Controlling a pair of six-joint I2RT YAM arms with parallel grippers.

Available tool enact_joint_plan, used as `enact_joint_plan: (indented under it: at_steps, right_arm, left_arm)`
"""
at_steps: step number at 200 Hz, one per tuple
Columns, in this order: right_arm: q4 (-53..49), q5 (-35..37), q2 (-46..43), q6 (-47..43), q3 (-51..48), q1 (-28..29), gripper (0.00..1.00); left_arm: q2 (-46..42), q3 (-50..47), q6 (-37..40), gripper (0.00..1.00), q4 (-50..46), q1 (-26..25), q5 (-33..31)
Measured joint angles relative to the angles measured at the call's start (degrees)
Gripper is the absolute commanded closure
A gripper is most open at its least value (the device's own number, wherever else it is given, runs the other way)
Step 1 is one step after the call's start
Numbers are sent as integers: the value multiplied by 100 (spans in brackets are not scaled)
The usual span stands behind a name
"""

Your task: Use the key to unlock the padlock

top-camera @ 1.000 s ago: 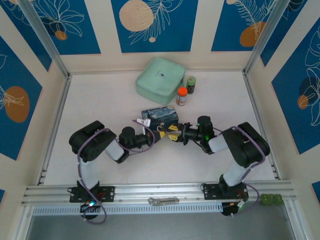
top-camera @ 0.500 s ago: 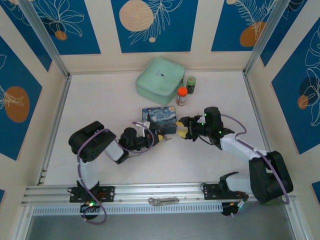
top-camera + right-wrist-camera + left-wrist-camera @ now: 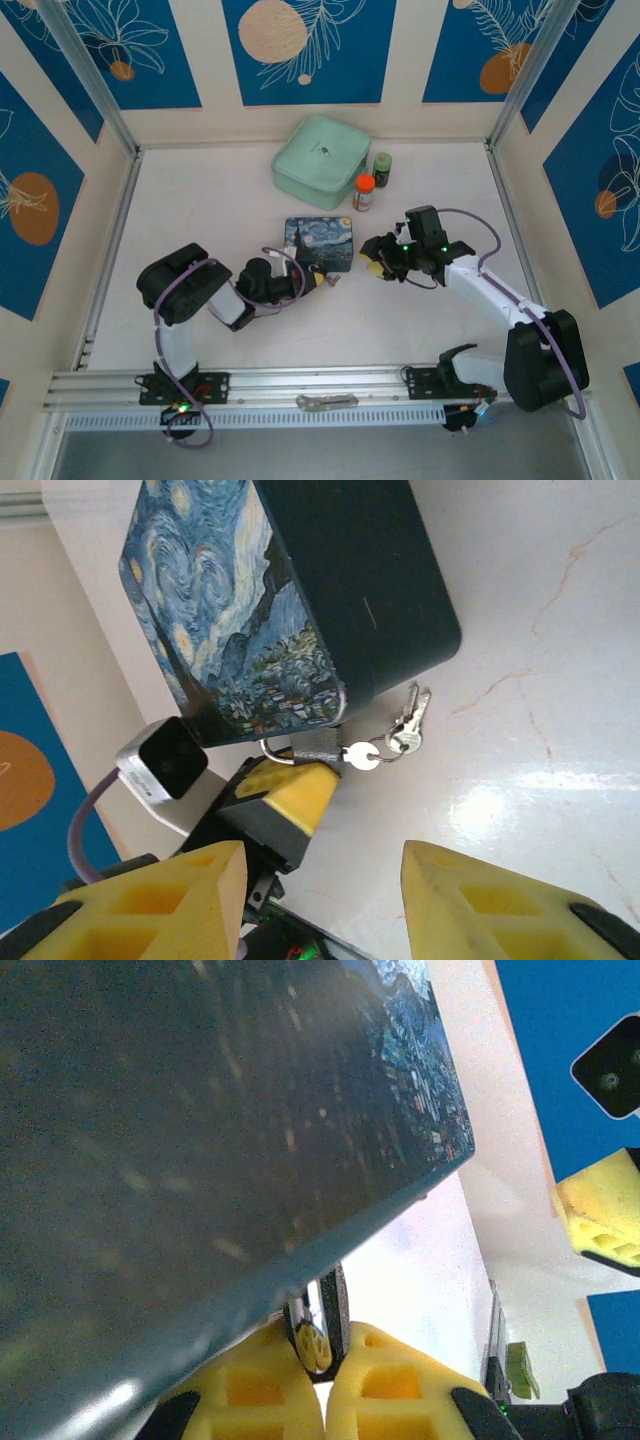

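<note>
top view: since a second ago the right arm has unfolded. its gripper (image 3: 375, 260) has drawn away from the left gripper (image 3: 322, 281) and now sits right of the painted tin (image 3: 318, 238). the left gripper has slid slightly back toward its base. the tin and the mint case (image 3: 325, 160) behind it are both shut, so their contents can't be told. an orange-capped bottle (image 3: 364, 192) stands beside the case.

left wrist: the yellow fingers (image 3: 250, 1400) are clenched on the padlock (image 3: 316, 1332), which stands on end just under the tin's dark edge.

right wrist: its own fingers (image 3: 190, 900) are spread wide and hold nothing. the padlock sits at the tin's corner in the left gripper's grasp. one key is in the padlock's keyhole, its round head sticking out, and a ring through that head carries the other keys. their long axes slant up and right, with the tips pointing away from the padlock.
</note>
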Motion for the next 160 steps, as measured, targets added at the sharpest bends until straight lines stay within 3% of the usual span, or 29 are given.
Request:
enact_joint_plan:
  at_steps: [25,48,55,109,160]
  right_arm:
    - [-157,122,9,-251,44,72,55]
    - [-260,256,9,-448,166,138,55]
    - [-286,295,11,-509,212,164,55]
    - [-474,680,195,-977,612,498,55]
    - [-846,1377,535,-1611,1130,1327,58]
  left_arm:
    - [-271,7,2,62,-490,0,-2]
    - [-686,-4,76,47,-1261,0,-39]
    - [-833,0,85,38,-1475,0,-63]
    - [-1832,-44,219,29,-2922,111,-402]
    - [-2551,13,374,27,-3840,382,-767]
